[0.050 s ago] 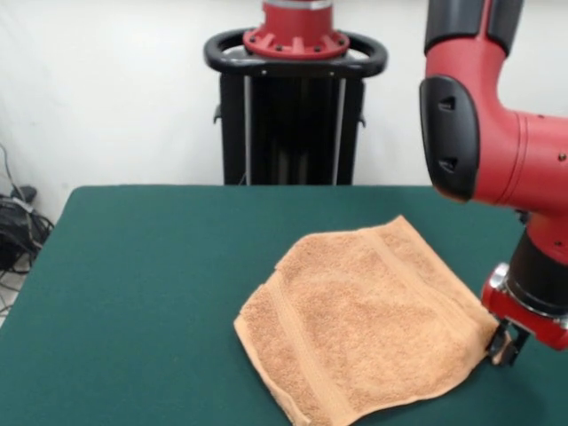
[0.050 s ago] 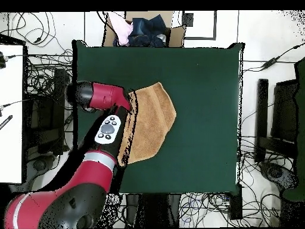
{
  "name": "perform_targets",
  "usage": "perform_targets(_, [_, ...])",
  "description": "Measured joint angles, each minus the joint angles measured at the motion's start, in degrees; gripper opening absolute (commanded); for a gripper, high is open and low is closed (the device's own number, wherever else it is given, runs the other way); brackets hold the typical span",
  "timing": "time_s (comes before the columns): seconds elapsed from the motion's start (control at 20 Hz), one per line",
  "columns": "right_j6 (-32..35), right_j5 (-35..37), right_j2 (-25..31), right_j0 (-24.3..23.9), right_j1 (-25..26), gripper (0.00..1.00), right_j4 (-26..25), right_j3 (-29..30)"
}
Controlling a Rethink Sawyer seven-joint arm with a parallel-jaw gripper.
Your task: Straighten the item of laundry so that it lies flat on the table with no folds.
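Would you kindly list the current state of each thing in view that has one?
towel: lying on the table, not fully flat, apparently doubled over with rounded, uneven edges.
gripper: lowered at the towel's corner, touching it; shut.
table: bears the towel toward one side.

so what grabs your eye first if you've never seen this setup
The orange-tan towel stands out against the dark green table, lying toward one side. Next, the big red arm comes down at the towel's corner, its gripper low at the cloth's edge.
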Motion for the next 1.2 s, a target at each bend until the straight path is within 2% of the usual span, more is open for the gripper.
perform_targets(0.3, [0.00,-0.29,0.01,-0.15,-0.46,0.00,-0.01,0.00])
perform_targets(0.35, [0.00,-0.70,0.05,-0.37,-0.94,1.00,-0.01,0.00])
perform_targets(1.2, [0.00,-3.22,0.93,-3.76,-4.65,1.00,-0.03,0.36])
